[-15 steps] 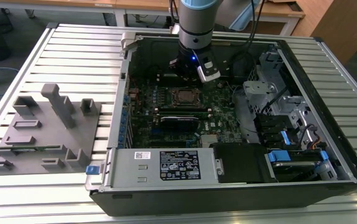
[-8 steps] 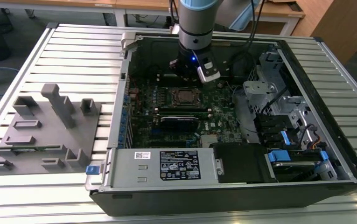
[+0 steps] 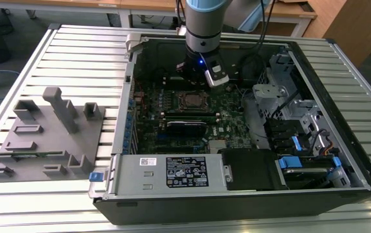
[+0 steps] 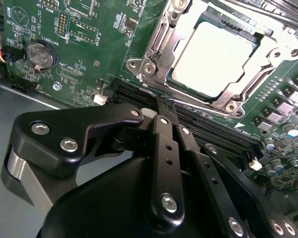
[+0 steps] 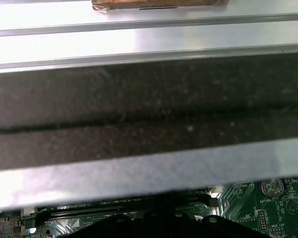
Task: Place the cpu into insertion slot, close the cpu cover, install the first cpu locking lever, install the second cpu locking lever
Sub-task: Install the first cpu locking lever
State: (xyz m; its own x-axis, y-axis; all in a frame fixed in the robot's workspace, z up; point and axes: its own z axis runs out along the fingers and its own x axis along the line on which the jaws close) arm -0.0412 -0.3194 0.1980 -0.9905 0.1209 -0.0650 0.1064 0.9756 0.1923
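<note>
In the second wrist view the cpu (image 4: 216, 54) lies in its socket on the green motherboard (image 4: 89, 20), its pale square top showing through the window of the cpu cover (image 4: 175, 85), which lies flat over it. Thin metal levers (image 4: 252, 81) run along the socket's sides. My gripper (image 4: 160, 105) is shut with nothing held, its black fingertips just off a corner of the socket, over the memory slots. In the exterior view the gripper (image 3: 201, 77) hangs inside the open computer case, just behind the socket (image 3: 190, 100).
The case (image 3: 237, 204) lies open on a slatted metal table (image 3: 75, 53). A grey fixture block (image 3: 43, 136) sits at the exterior view's left. Drive cages and cables (image 3: 301, 126) fill the case's right side. A coin battery (image 4: 39, 53) sits on the board.
</note>
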